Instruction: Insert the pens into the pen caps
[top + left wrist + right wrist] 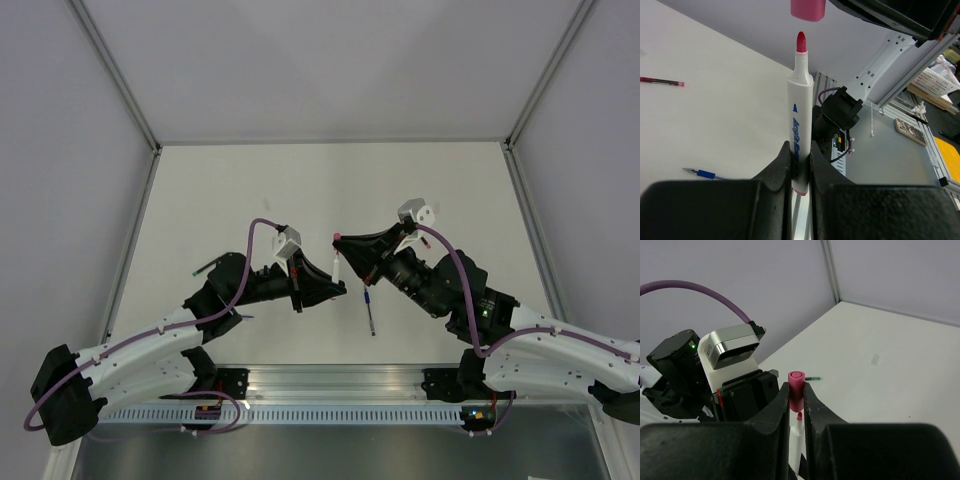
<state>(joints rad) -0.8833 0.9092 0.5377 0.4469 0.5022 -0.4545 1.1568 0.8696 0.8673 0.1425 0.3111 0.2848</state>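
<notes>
Left gripper (800,152): we clamp white pen (800,107) low on barrel.
Right gripper (796,395): pinching pink cap (796,381).
Handling: light, stiff, slick.

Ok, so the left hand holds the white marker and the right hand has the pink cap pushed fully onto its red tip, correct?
Not quite. The left hand holds the white marker, but the right hand holds the pink cap just short of the red tip, a gap between them. The left wrist view shows it.
</notes>
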